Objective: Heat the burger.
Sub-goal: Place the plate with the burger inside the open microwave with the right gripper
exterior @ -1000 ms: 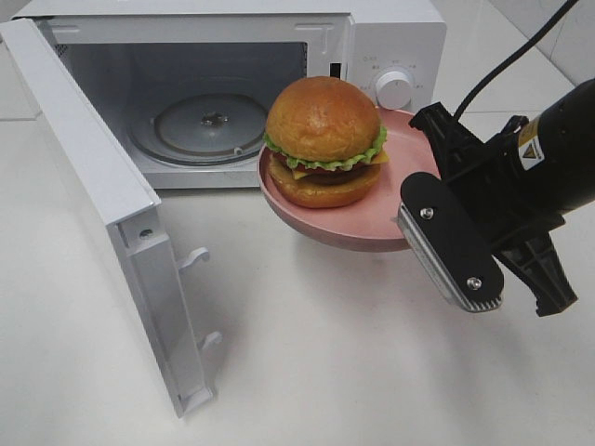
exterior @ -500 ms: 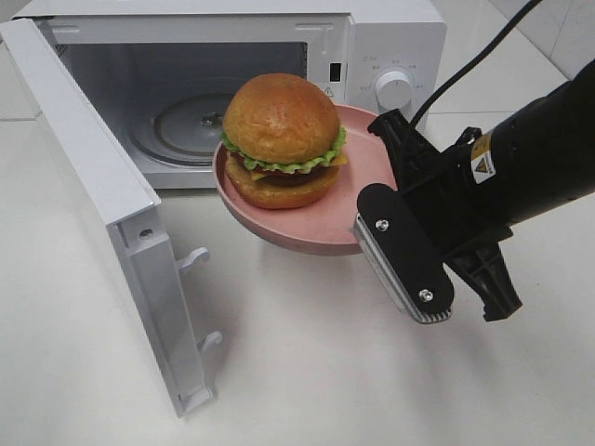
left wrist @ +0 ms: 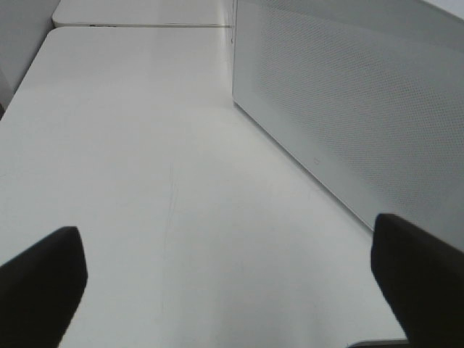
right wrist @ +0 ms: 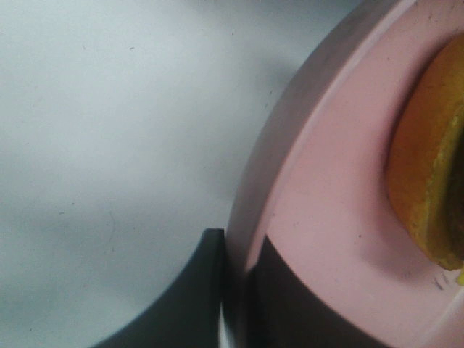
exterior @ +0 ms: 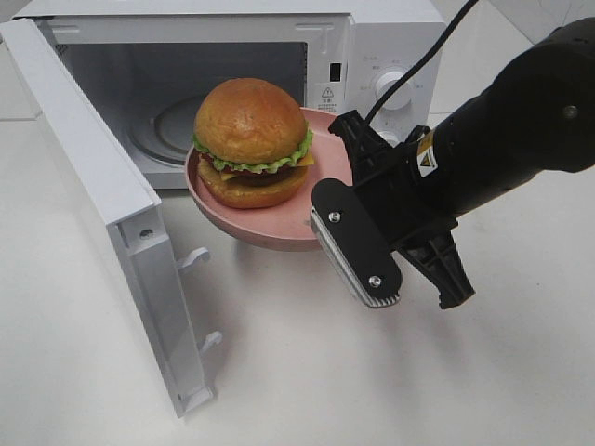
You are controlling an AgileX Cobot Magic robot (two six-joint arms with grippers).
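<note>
The right arm [exterior: 521, 121] is glossy black with a yellow warning sticker [exterior: 426, 154] and a black cable [exterior: 423, 65]. Its end effector [exterior: 339, 169] carries two silver screws [exterior: 334, 216] and a ribbed grey pad [exterior: 349, 265].

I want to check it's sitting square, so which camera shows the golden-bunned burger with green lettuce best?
The exterior high view: the whole burger shows, upright on the shallow pink round plate by the open white microwave. The right wrist view catches only a sliver of bun; the left wrist view shows none of it.
</note>
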